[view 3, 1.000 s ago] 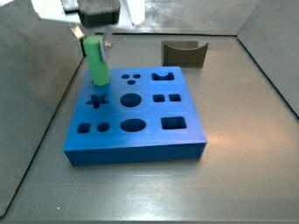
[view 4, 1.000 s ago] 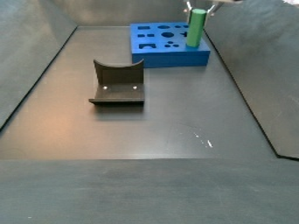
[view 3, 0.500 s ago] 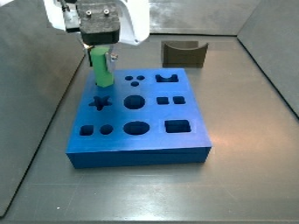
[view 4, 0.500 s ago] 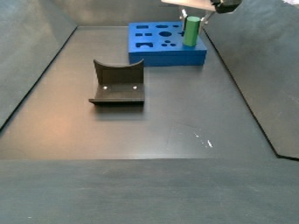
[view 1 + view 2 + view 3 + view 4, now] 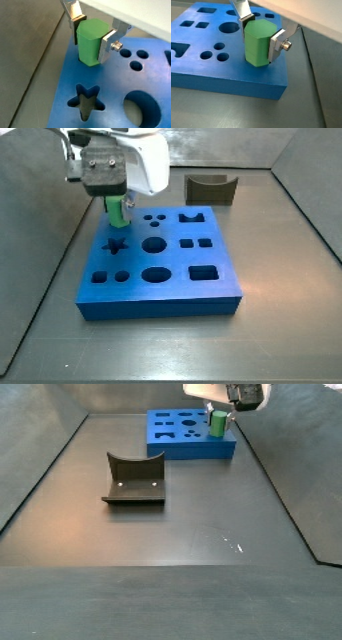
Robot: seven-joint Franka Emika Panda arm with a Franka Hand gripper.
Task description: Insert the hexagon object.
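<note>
The green hexagon peg [image 5: 91,42] stands upright between my gripper's fingers, which are shut on it. Its lower end is down inside a hole in the blue block [image 5: 127,80], near one corner and beside the star hole [image 5: 87,101]. It shows in the other wrist view too [image 5: 258,43], with the block [image 5: 211,65] under it. In both side views the gripper [image 5: 118,206] [image 5: 218,417] is low over the block [image 5: 158,278] [image 5: 181,446], and only a short part of the peg [image 5: 118,214] [image 5: 218,425] shows above it.
A dark grey curved holder [image 5: 210,189] [image 5: 134,481] stands on the floor away from the block. Grey walls close in the work area on the sides. The block has several other shaped holes, among them round ones [image 5: 137,58].
The gripper has come down with the peg. The peg now shows much shorter above the block than one second ago.
</note>
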